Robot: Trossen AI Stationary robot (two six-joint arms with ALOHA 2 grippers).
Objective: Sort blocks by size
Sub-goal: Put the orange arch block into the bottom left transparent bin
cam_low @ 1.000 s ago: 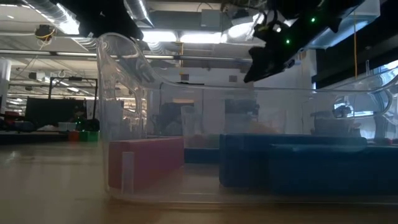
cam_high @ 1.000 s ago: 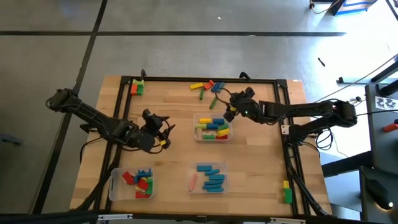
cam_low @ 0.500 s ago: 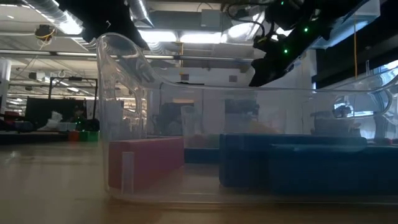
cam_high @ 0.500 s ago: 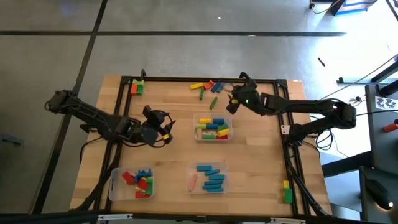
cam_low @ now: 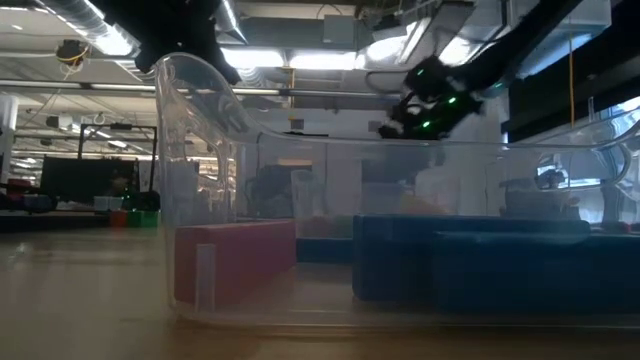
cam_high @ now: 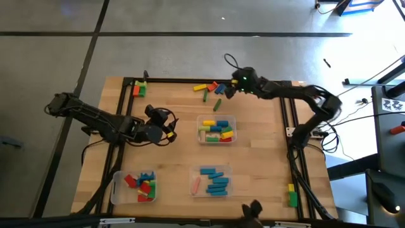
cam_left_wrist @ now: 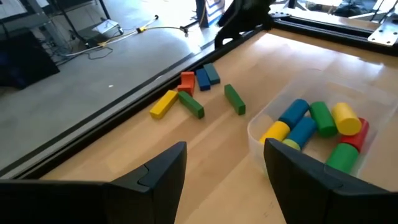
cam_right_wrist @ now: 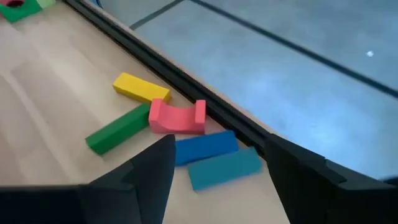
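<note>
Several loose blocks [cam_high: 209, 90] lie flat on the table by its far edge: yellow [cam_right_wrist: 141, 88], green [cam_right_wrist: 118, 132], a red arch [cam_right_wrist: 177, 117] and two blue bars [cam_right_wrist: 205, 147]. My right gripper [cam_high: 224, 90] hovers open and empty just right of them, and its own view [cam_right_wrist: 217, 186] looks down on them. My left gripper [cam_high: 167, 130] is open and empty left of the centre tray [cam_high: 232, 118]. Its own view [cam_left_wrist: 225, 180] faces that tray [cam_left_wrist: 256, 127] and the loose blocks [cam_left_wrist: 191, 106].
The centre tray holds mixed coloured blocks. A near-left tray [cam_high: 116, 190] holds red, blue and green pieces, and a near-centre tray [cam_high: 228, 170] holds blue bars and a pink one [cam_low: 235, 262]. More blocks lie at the far-left corner [cam_high: 139, 88] and near-right edge [cam_high: 292, 196]. A black frame [cam_high: 190, 80] rims the table.
My right gripper has gone from above the centre tray toward the table's far edge, ending beside the loose blocks. My left gripper has moved a little toward the far edge. No block has moved.
</note>
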